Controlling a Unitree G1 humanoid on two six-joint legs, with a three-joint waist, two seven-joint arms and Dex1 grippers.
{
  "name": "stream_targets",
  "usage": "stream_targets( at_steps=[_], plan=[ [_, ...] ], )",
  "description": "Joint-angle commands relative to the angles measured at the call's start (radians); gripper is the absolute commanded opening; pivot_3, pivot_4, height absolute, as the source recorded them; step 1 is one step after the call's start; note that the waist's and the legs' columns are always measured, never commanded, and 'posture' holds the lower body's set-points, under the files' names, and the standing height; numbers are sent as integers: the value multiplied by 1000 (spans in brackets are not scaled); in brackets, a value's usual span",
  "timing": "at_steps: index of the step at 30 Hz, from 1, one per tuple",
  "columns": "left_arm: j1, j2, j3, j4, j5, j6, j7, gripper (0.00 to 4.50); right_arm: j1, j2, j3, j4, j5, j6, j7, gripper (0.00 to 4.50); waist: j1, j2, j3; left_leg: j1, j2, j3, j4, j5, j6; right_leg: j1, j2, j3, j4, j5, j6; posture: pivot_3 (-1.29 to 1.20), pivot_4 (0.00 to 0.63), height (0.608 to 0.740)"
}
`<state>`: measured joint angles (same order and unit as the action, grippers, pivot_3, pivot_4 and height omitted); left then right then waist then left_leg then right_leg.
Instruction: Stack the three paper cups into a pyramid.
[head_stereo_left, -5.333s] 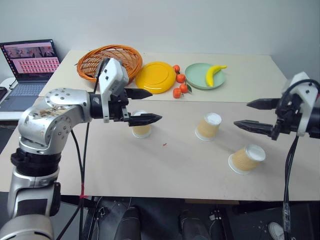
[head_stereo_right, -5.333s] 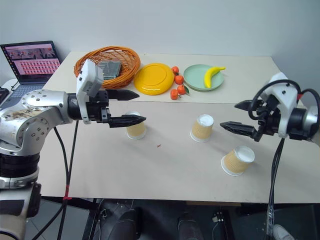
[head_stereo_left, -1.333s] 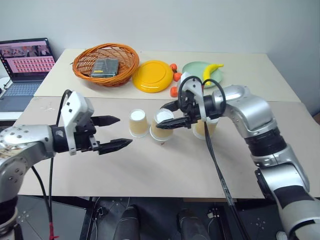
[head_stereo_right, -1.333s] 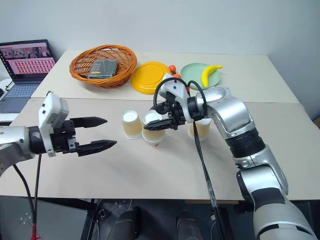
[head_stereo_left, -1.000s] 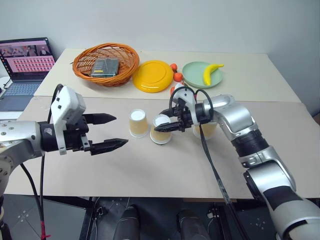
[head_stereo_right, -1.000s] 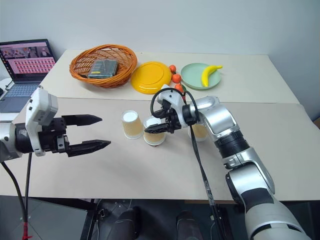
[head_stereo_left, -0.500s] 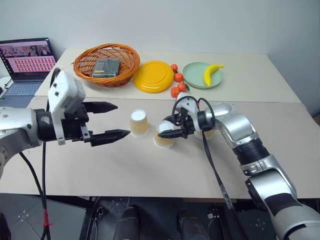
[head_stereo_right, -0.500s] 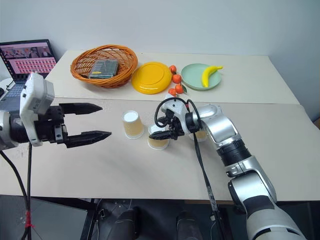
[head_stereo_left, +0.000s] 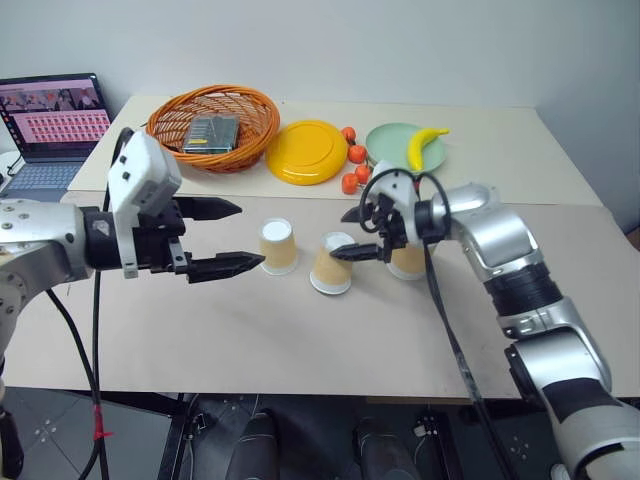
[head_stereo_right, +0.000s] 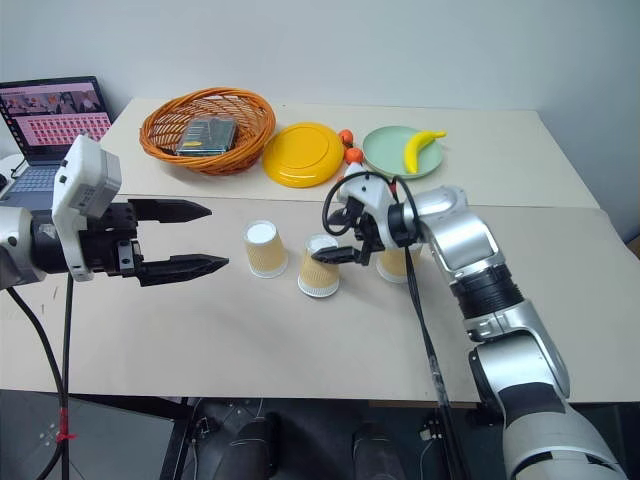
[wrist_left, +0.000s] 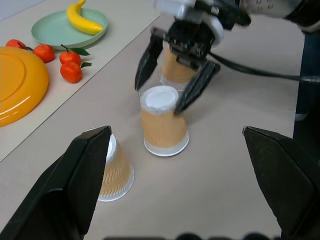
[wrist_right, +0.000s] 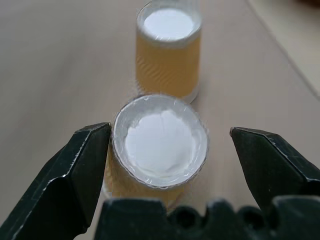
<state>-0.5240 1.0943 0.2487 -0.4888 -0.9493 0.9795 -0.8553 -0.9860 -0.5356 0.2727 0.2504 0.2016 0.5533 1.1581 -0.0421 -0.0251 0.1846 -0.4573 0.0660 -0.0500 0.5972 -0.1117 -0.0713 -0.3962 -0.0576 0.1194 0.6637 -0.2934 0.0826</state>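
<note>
Right wrist view shows the right gripper (wrist_right: 165, 165) with its jaws spread wide, released, straddling the middle cup (wrist_right: 159, 142) without visible contact; that cup stands upside down, white base uppermost, directly between the fingers. Just past it, further along the gripper's pointing line, the left cup (wrist_right: 169, 52) stands inverted as well, a narrow gap between the two. The third cup (head_stereo_left: 408, 260) sits behind the right gripper's wrist, partly hidden by it, near the middle cup on its other side. In my judgement the inverted setting and close spacing serve as the base row: two flat bases side by side give a seat for the top cup. The left gripper (head_stereo_left: 232, 237) hangs open and empty above the table (head_stereo_left: 300, 340), its fingertips just short of the left cup, apparently held clear so as not to disturb the row. Remaining work, as assessed: lift the third cup and seat it across the two bases; the gap between them looks bridgeable
</note>
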Motion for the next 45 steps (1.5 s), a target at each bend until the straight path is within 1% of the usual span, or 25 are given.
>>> stream_targets(
  at_steps=[1, 7, 9, 10, 13, 15, 18, 19, 21, 22, 25, 28, 32, 36, 45],
  plan=[
    [-42, -6, -16, 14, 22, -37, -17, 4500, -63, -42, -78, -54, 36, 15, 16, 4445, 0, 0, 0, 0, 0, 0, 0, 0, 0, 0, 0, 0, 0, 0, 0, 0, 150, 732],
    [-78, -23, -63, 40, 55, -57, -38, 4500, -137, -114, -156, -53, 64, 44, 26, 4445, -1, 0, 0, -1, 0, 0, -1, 0, 0, -1, 0, 0, 0, 0, 0, 0, 150, 732],
    [-98, -32, -81, 52, 67, -62, -50, 4500, -157, -161, -177, -43, 59, 37, 32, 4445, -1, 0, 1, -1, 0, 0, -1, 0, 0, -1, 0, 0, 0, 0, 0, 0, 150, 732],
    [-113, -39, -90, 57, 67, -62, -54, 4500, -150, -202, -183, -30, 51, 19, 57, 4445, 1, 0, 1, -1, 0, 0, -1, 0, 0, -1, 0, 0, 0, 0, 0, 0, 150, 732],
    [-141, -45, -104, 61, 51, -51, -79, 4500, -90, -315, -208, 42, 25, -80, 104, 4445, 11, -1, 1, -2, 0, 0, -1, 0, 0, -1, 0, 0, -1, 0, 0, 0, 150, 732],
    [-136, -26, -104, 44, 26, -36, -123, 4500, -11, -380, -245, 92, 25, -130, 117, 4445, 15, -2, 1, -2, -1, 0, -1, 0, 0, -1, -1, 0, -2, 0, 0, 0, 150, 732],
    [-127, -2, -96, 21, -17, -12, -176, 4500, 89, -433, -283, 136, 11, -208, 103, 4445, 12, -2, 1, -2, -1, 1, -2, 0, 0, -1, -1, 0, -3, -1, 0, 0, 150, 732],
    [-125, 7, -93, 14, -33, -1, -191, 4500, 132, -441, -311, 137, 27, -208, 99, 4445, 8, -1, 2, -2, 0, 1, -3, 0, 0, -1, -1, 0, -2, -1, 0, 0, 150, 732],
    [-128, 15, -91, 8, -50, 9, -207, 4500, 210, -441, -372, 137, 64, -196, 83, 4445, -3, 0, 3, -2, -1, 2, -3, 0, 0, -3, -1, 2, -1, -1, -1, 0, 150, 732],
    [-138, 13, -98, 13, -46, 8, -209, 4500, 277, -434, -402, 135, 74, -216, 74, 4445, -7, 1, 3, -1, 0, 2, -3, 0, 0, -3, -1, 2, 0, -1, -1, 0, 150, 732],
    [-163, 6, -123, 33, -26, -2, -215, 4500, 410, -407, -456, 110, 103, -236, 58, 4445, -7, 1, 3, 0, 0, 1, -3, 0, 0, -2, 0, 1, 1, -1, -1, 0, 150, 732],
    [-178, 2, -137, 45, -13, -7, -222, 4500, 454, -384, -479, 82, 128, -222, 40, 4445, -12, 1, 3, 1, -1, 2, -2, 0, 0, 0, 0, 2, 1, -1, -1, 0, 150, 732],
    [-206, -7, -161, 55, 2, -12, -230, 4500, 465, -335, -456, 42, 139, -179, -1, 4445, -22, 2, 4, 1, -1, 1, 0, 0, 0, 1, 0, 1, 1, -1, 0, 0, 150, 732],
    [-213, -6, -159, 49, -2, 0, -231, 4500, 436, -291, -417, 9, 151, -137, -9, 4445, -24, 2, 4, 2, -1, 0, 1, 0, 0, 3, 0, 1, 1, -1, 0, 0, 150, 732],
    [-219, 0, -154, 34, -2, 15, -208, 4500, 351, -222, -345, 80, 123, -153, -22, 4445, -21, 2, 4, 2, -1, 0, 1, 0, 0, 3, 0, 1, 1, -1, 0, 0, 150, 732]
  ],
)
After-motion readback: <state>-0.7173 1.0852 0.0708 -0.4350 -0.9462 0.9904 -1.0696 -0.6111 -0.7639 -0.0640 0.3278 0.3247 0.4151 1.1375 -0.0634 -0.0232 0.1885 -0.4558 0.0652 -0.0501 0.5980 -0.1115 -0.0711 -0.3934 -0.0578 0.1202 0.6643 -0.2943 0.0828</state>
